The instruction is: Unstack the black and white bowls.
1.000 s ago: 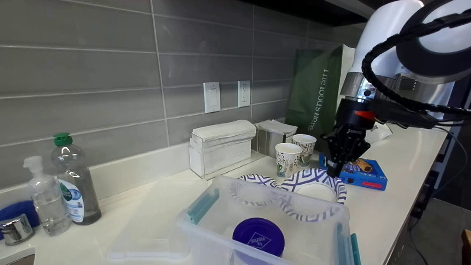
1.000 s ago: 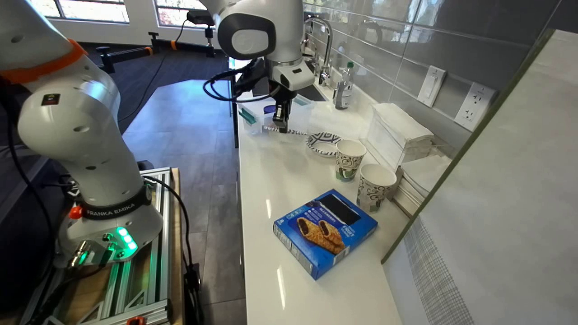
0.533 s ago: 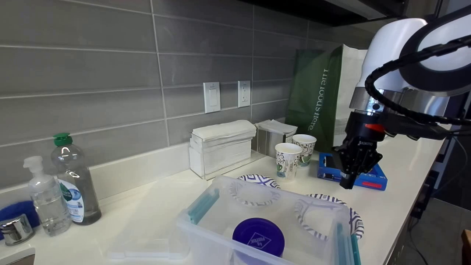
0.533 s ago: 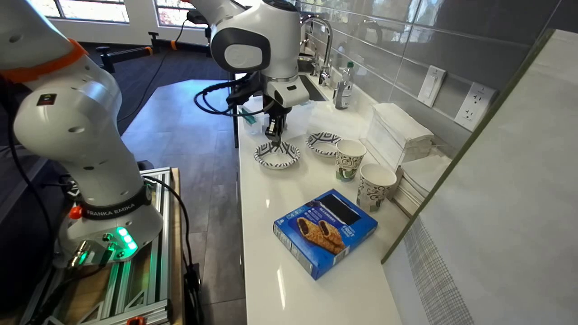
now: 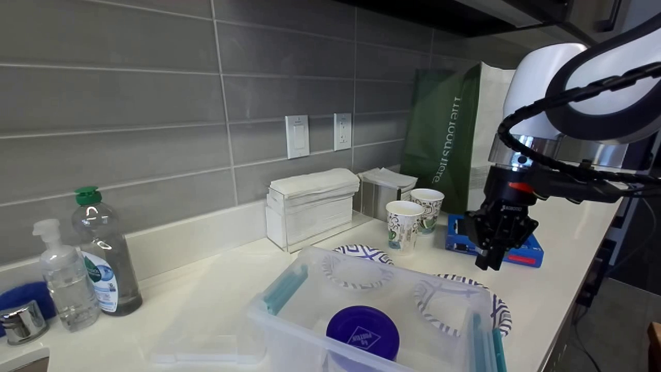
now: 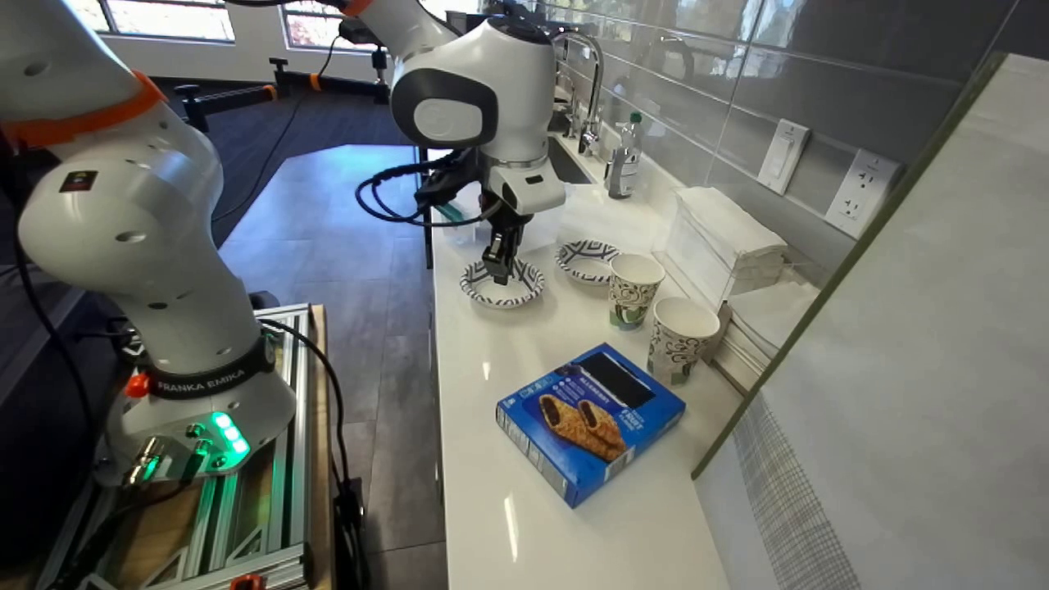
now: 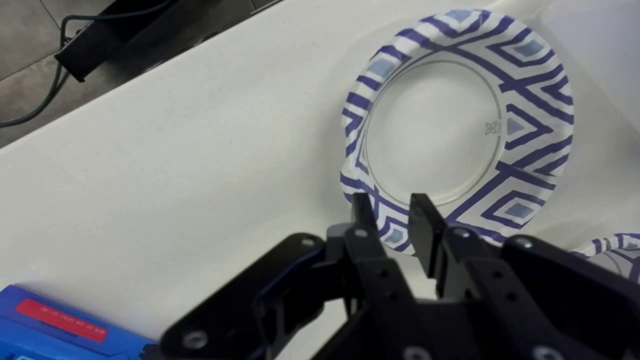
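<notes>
Over the counter [image 6: 574, 547] the robot arm [image 6: 520, 92] reaches out and points downward, with a slight tilt. Below its end lies one patterned bowl [image 7: 435, 130]; the second bowl [image 6: 588, 260] lies near, separate from the first. The jaws stand apart by a narrow gap and hold nothing.

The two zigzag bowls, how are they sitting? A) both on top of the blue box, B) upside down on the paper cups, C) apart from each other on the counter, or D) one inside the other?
C, because in an exterior view the nearer bowl and the farther bowl both rest on the white counter, which shows between them.
</notes>
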Robot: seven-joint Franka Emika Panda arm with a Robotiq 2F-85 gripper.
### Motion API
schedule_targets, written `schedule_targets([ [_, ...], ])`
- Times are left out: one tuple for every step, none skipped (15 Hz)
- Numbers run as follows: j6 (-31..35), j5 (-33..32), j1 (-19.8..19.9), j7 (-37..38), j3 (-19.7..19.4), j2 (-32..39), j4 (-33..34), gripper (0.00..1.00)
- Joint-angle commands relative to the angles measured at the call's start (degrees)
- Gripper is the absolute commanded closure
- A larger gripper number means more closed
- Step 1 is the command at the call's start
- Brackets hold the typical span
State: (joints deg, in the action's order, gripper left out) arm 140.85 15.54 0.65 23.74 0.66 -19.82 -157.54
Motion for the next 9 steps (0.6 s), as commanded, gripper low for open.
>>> schedule_targets([
  [2.7, 3.7, -0.7, -1.9, -0.4, 3.9, 2.0, 0.82],
  [3.3, 4.9, -1.3, -2.3, -0.4, 5.5, 3.1, 0.87],
  [4.0, 5.9, -1.6, -2.4, -0.4, 6.6, 4.0, 0.95],
  [4.2, 6.7, -2.0, -2.6, -0.2, 7.9, 5.1, 0.94],
  [4.2, 7.4, -2.4, -2.9, -0.1, 9.2, 6.2, 0.92],
  [4.4, 7.7, -2.6, -2.9, 0.1, 10.5, 7.2, 0.96],
  [4.1, 8.4, -3.0, -3.3, 0.3, 11.9, 8.3, 0.94],
  [4.0, 8.6, -3.2, -3.4, 0.5, 13.2, 9.2, 0.99],
  [3.4, 9.1, -3.6, -3.8, 0.7, 14.4, 10.2, 0.99],
])
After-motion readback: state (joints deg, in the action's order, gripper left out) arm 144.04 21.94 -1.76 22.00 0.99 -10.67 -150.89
